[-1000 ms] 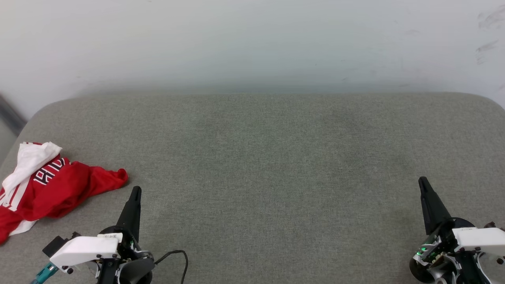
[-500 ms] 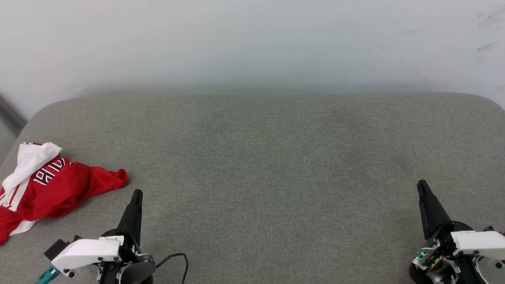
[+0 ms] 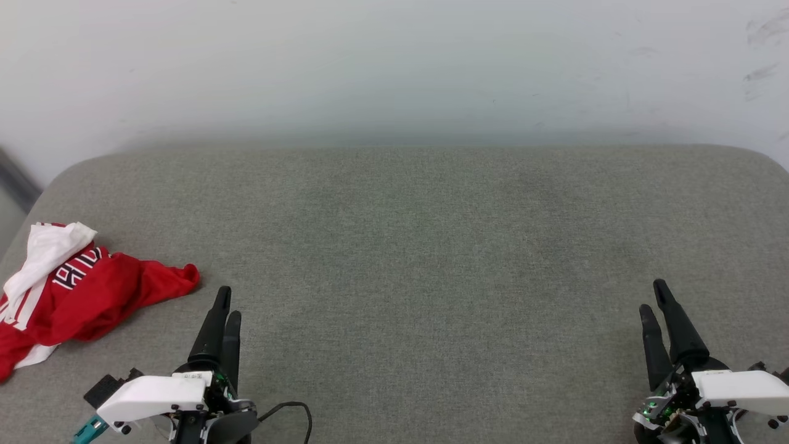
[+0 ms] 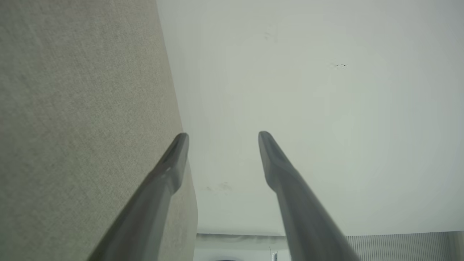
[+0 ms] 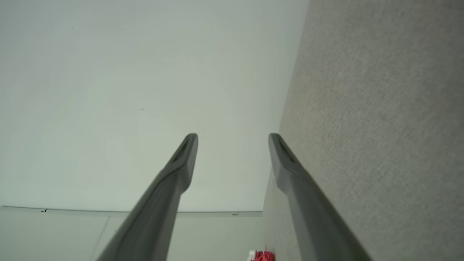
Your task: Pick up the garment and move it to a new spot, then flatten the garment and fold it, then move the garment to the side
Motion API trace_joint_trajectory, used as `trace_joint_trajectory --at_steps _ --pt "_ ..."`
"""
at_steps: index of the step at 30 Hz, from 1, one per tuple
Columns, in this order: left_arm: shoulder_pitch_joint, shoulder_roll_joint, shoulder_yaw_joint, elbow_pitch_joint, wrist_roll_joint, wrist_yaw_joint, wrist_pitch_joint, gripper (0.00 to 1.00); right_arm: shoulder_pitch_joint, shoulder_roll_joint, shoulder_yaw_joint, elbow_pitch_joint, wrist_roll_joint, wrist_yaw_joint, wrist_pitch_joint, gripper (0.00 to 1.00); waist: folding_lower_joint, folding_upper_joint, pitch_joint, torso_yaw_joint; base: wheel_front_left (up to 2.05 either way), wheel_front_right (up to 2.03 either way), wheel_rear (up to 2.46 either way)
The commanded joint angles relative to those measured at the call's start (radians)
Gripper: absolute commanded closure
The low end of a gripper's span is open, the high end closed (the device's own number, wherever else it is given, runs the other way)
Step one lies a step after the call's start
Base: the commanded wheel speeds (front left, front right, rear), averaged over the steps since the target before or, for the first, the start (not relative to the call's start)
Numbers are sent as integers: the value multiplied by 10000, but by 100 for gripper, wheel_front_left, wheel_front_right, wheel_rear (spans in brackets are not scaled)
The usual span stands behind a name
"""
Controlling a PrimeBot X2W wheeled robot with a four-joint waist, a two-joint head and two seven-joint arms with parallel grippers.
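- Over at the near-left corner of the grey fabric-topped counter (image 3: 431,246), the garment (image 3: 92,296) lies in a crumpled red heap. One white sleeve is flopped over the top and a bit of black-and-white lettering peeks out.
- Looks like step one hasn't started. Nothing touches the shirt, and the big bare middle of the counter is probably where it's headed for flattening.
- The left claw (image 3: 228,303) sits just right of the heap, near the red hem but apart from it, fingers spread and empty. It's the obvious one to do the grab since it's closest.
- The right claw (image 3: 652,296) is way over at the near-right corner, well apart from the shirt, also spread with nothing between its fingers. It's likely parked until there's a second corner to hold.
- Both wrist views look along the fingers at the pale wall (image 3: 394,61), with the counter running up one side, so both claws point away from the robot.
- Hard to make out: the heap's left part runs off the head view's edge, the lettering is folded into fragments, and collar versus hem can't be sorted out.
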Motion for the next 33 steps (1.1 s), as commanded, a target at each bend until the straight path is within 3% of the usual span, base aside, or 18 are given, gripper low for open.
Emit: trace_joint_trajectory --at_steps 1,7,24,33 --pt "-225 36 -134 -295 243 -5 -137 0 -102 -10 72 -268 -219 2 -119 0 0 0 -7 1 0 0 0" --pt "-228 77 -270 -546 1561 -5 -418 0 -35 -15 76 -534 -1291 2 -386 0 0 0 -31 12 0 0 0" --pt "-193 23 -753 -1071 5585 -5 -1084 0 258 -3 104 -1406 -6019 3 -876 0 0 0 -71 80 0 0 0" --pt "-226 25 -949 -1176 7428 43 -1360 0 359 -1 221 -1790 -7819 3 -929 0 0 0 -85 85 0 0 0"
